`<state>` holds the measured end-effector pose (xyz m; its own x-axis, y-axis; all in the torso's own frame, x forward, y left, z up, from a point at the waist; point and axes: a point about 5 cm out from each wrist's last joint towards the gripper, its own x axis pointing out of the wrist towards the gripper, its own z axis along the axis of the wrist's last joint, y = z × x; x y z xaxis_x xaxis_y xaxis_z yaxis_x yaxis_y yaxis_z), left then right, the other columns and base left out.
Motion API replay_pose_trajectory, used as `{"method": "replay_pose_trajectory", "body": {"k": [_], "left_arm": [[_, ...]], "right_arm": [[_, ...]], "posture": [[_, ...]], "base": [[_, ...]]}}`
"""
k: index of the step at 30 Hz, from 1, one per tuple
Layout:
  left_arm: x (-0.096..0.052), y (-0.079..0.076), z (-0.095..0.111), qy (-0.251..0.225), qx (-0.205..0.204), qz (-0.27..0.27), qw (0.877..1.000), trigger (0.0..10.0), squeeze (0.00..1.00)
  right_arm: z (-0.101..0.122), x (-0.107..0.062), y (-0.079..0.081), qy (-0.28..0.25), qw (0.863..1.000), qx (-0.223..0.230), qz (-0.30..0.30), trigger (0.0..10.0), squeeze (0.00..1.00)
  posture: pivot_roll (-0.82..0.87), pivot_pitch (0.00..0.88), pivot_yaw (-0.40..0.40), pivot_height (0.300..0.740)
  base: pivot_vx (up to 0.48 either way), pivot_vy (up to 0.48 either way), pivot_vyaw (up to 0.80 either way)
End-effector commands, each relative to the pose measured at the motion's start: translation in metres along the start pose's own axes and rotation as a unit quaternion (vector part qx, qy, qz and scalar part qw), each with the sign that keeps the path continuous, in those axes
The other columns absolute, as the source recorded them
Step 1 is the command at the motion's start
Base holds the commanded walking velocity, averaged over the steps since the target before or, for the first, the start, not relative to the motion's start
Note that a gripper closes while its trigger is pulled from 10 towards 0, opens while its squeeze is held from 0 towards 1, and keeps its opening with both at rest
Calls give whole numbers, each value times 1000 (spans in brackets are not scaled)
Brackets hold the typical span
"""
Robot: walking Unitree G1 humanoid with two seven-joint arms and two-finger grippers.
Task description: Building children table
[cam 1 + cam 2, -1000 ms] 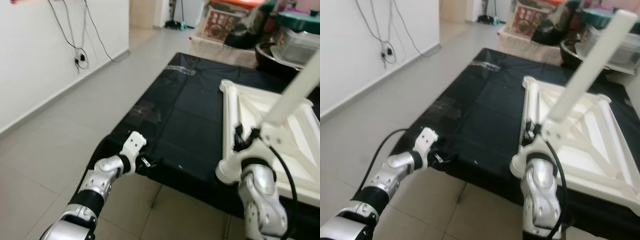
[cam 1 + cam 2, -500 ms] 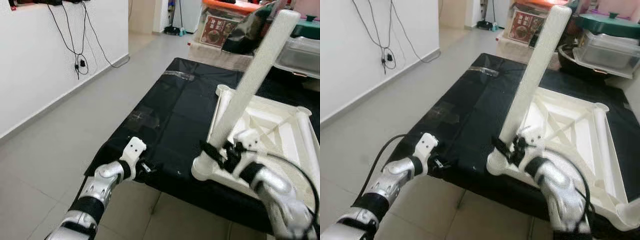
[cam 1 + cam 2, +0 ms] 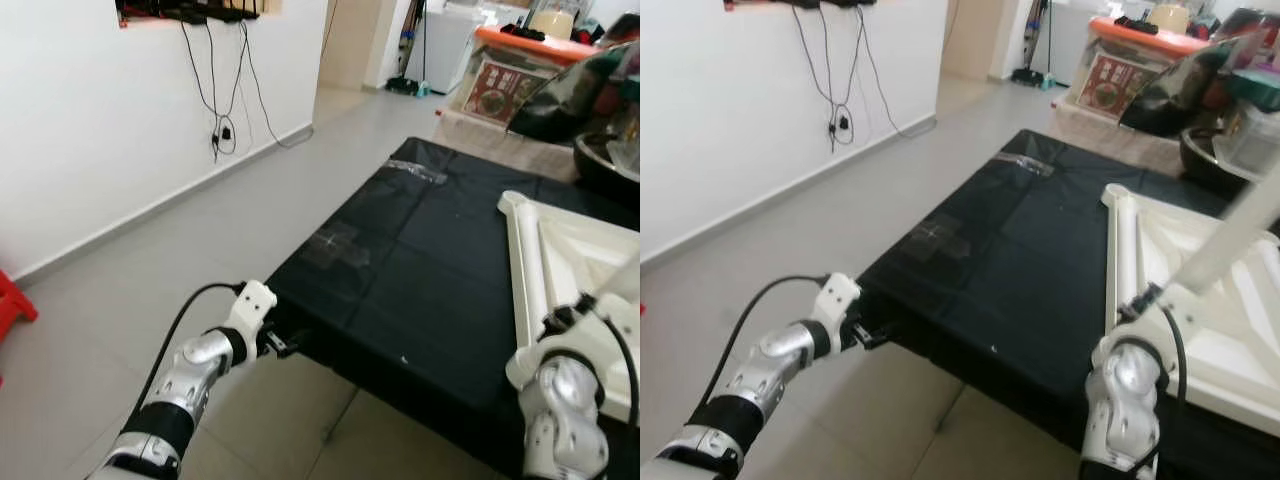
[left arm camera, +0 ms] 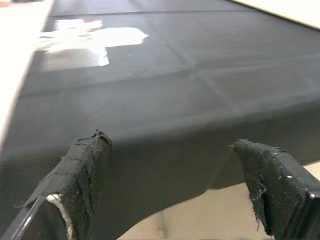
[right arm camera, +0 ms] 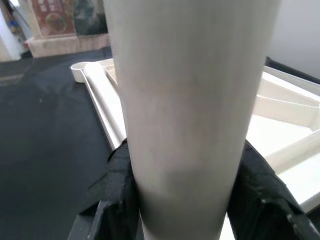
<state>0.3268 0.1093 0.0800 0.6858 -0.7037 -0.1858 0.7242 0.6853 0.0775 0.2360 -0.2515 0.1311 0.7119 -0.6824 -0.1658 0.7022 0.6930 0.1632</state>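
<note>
Two black fingers of the right gripper (image 5: 180,200) clamp a white table leg (image 3: 1230,235), seemingly light, stiff, smooth plastic best held low, above the upturned tabletop (image 3: 1160,250), while the left gripper (image 4: 175,190) hangs open beside the black mat (image 3: 430,270).

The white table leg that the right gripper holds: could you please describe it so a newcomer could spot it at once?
Start at the black-covered platform; on its right side lies the upside-down white tabletop. From that tabletop's near corner, the white table leg slants up, clamped by the right gripper. It is the one round post standing free, while the tabletop's ribs lie flat.
</note>
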Motion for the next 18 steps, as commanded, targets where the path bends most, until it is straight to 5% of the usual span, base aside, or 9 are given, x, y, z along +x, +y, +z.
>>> {"method": "replay_pose_trajectory", "body": {"k": [1, 2, 3, 7, 8, 11, 14, 16, 18], "left_arm": [[4, -3, 2, 3, 7, -13, 1000, 10000, 0], [5, -5, 2, 4, 8, -16, 1000, 10000, 0], [7, -6, 3, 3, 9, -19, 1000, 10000, 0], [10, -7, 6, -1, 8, -20, 1000, 10000, 0], [9, -5, 7, -2, 8, -17, 1000, 10000, 0], [7, -3, 6, -1, 7, -10, 1000, 10000, 0], [7, -2, 5, -1, 7, -9, 1000, 10000, 0], [8, -4, 5, -1, 6, -8, 1000, 10000, 0], [9, -5, 5, -2, 5, -8, 1000, 10000, 0]], "right_arm": [[-24, -15, 10, 75, 997, 2, 34, 5647, 0], [-19, -23, 23, 60, 994, 5, 91, 10000, 0], [-9, -25, 33, 29, 991, 6, 131, 10000, 1000], [8, -19, 48, -12, 982, 15, 188, 10000, 1000], [22, -11, 58, -22, 967, 34, 252, 10000, 0], [57, -3, 71, -63, 902, 55, 424, 10000, 0], [60, -4, 71, -73, 885, 45, 457, 10000, 0], [49, -1, 67, -43, 852, 3, 521, 10000, 0], [36, 1, 67, -7, 833, -16, 552, 10000, 0]], "posture": [[107, 0, -101, 740], [107, 0, -101, 740], [107, 0, -101, 740], [116, 0, -107, 740], [116, 0, -111, 740], [118, 0, -120, 740], [119, 0, -121, 740], [125, 0, -129, 740], [128, 0, -133, 740]], "base": [[0, 0, 0], [0, 0, 0], [0, 0, 0], [0, 0, 0], [0, 0, 0], [0, 0, 0], [0, 0, 0], [0, 0, 0], [0, 0, 0]]}}
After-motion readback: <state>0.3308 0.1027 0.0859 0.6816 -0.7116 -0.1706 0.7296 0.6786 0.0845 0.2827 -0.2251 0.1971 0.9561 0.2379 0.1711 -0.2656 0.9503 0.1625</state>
